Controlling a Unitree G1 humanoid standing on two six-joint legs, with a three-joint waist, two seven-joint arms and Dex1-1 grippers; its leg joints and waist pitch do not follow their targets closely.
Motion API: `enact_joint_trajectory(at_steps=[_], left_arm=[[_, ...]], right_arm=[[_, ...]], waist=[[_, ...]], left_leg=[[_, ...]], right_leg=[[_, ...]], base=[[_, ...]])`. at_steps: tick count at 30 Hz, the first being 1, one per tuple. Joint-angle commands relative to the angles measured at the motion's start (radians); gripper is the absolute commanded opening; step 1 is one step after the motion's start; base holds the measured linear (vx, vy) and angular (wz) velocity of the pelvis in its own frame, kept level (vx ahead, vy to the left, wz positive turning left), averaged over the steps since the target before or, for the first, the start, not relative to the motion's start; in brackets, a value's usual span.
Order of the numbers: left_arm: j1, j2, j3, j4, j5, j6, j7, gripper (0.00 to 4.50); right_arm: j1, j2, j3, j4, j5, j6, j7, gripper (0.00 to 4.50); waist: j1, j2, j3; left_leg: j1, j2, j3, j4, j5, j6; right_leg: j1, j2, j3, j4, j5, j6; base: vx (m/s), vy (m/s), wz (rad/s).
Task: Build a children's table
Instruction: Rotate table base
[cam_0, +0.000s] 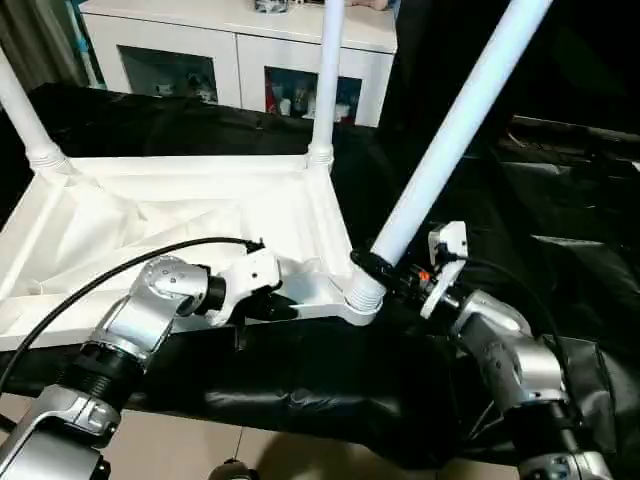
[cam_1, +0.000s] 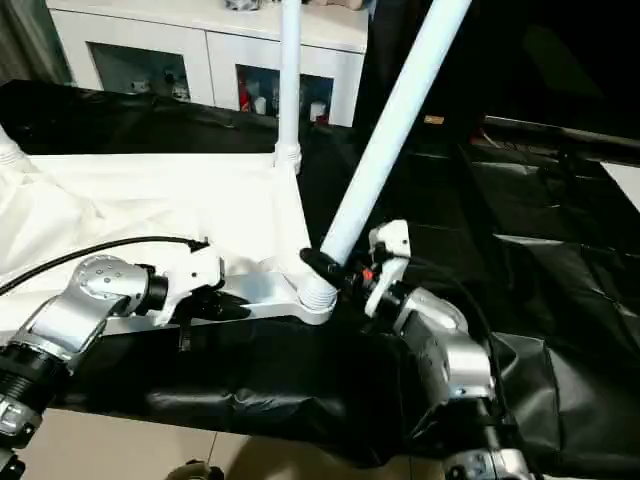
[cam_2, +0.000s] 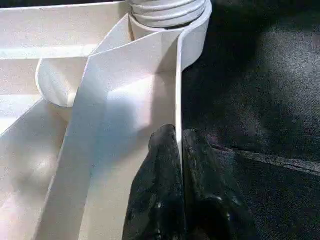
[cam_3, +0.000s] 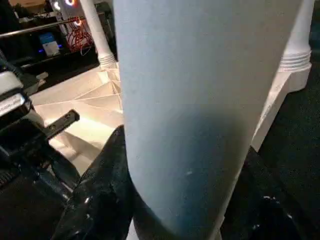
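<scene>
Your table top (cam_0: 190, 215) lies upside down mid-left on the black-covered worktop (cam_0: 560, 210). Left fingers (cam_2: 165, 200) pinch its rim; right fingers (cam_3: 100, 200) clamp the leaning leg (cam_0: 450, 130). A white cabinet (cam_0: 230, 50) stands behind.

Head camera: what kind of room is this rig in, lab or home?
Probably a home-style room or a mock-up of one, not a bare lab. A white cabinet with glass doors and small items inside stands behind, the work surface is draped in a black cover, and pale floor tiles show below.
</scene>
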Motion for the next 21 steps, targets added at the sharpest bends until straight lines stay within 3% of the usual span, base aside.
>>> enact_joint_trajectory(at_steps=[1, 5, 13, 15, 16, 17, 18, 21], left_arm=[[-0.034, -0.022, 0.052, -0.021, -0.035, -0.032, 0.032, 0.0], [-0.028, -0.016, 0.053, -0.028, -0.037, -0.029, 0.025, 0.0], [-0.026, -0.007, 0.046, -0.031, -0.033, -0.037, 0.005, 0.0], [-0.024, -0.008, 0.04, -0.035, -0.034, -0.038, -0.004, 0.0], [-0.023, -0.009, 0.039, -0.036, -0.034, -0.039, -0.003, 0.0], [-0.021, -0.01, 0.038, -0.038, -0.034, -0.039, -0.003, 0.0], [-0.021, -0.01, 0.038, -0.039, -0.033, -0.039, -0.003, 0.0], [-0.02, -0.013, 0.038, -0.039, -0.033, -0.041, 0.003, 0.0]], right_arm=[[0.046, -0.023, 0.059, 0.057, -0.081, -0.009, 0.015, 1.84], [0.049, -0.035, 0.085, 0.059, -0.1, -0.014, 0.026, 1.84], [-0.02, -0.074, 0.145, 0.086, -0.115, 0.057, 0.124, 1.84], [-0.065, -0.093, 0.176, 0.119, -0.126, 0.088, 0.182, 1.84], [-0.075, -0.099, 0.187, 0.126, -0.128, 0.1, 0.199, 1.84], [-0.083, -0.105, 0.198, 0.133, -0.135, 0.099, 0.214, 1.84], [-0.088, -0.109, 0.204, 0.137, -0.139, 0.099, 0.221, 1.84], [-0.096, -0.12, 0.217, 0.144, -0.139, 0.117, 0.25, 1.84]], waist=[[-0.003, 0.013, -0.057], [-0.005, 0.012, -0.056], [-0.006, 0.009, -0.056], [-0.009, -0.001, -0.056], [-0.007, 0.002, -0.056], [-0.008, -0.004, -0.057], [-0.006, -0.001, -0.057], [-0.006, -0.009, -0.056]], left_leg=[[0.042, 0.023, -0.014, -0.078, -0.424, -0.064], [0.041, 0.022, -0.014, -0.079, -0.423, -0.06], [0.041, 0.023, -0.013, -0.078, -0.415, -0.054], [0.037, 0.023, -0.012, -0.077, -0.395, -0.048], [0.039, 0.024, -0.012, -0.077, -0.392, -0.048], [0.038, 0.024, -0.01, -0.076, -0.385, -0.046], [0.04, 0.024, -0.01, -0.076, -0.384, -0.045], [0.038, 0.024, -0.009, -0.076, -0.378, -0.041]], right_leg=[[0.007, -0.062, 0.026, -0.105, -0.338, -0.156], [0.008, -0.061, 0.026, -0.105, -0.342, -0.156], [0.008, -0.062, 0.026, -0.106, -0.348, -0.156], [0.01, -0.06, 0.026, -0.104, -0.334, -0.159], [0.009, -0.061, 0.026, -0.103, -0.331, -0.161], [0.009, -0.061, 0.026, -0.102, -0.323, -0.161], [0.009, -0.061, 0.026, -0.102, -0.318, -0.163], [0.011, -0.062, 0.026, -0.103, -0.324, -0.159]], base=[[0.0, 0.0, 0.0], [0.0, 0.0, 0.0], [0.0, 0.0, 0.0], [0.0, 0.0, 0.0], [0.0, 0.0, 0.0], [0.0, 0.0, 0.0], [0.0, 0.0, 0.0], [0.0, 0.0, 0.0]])
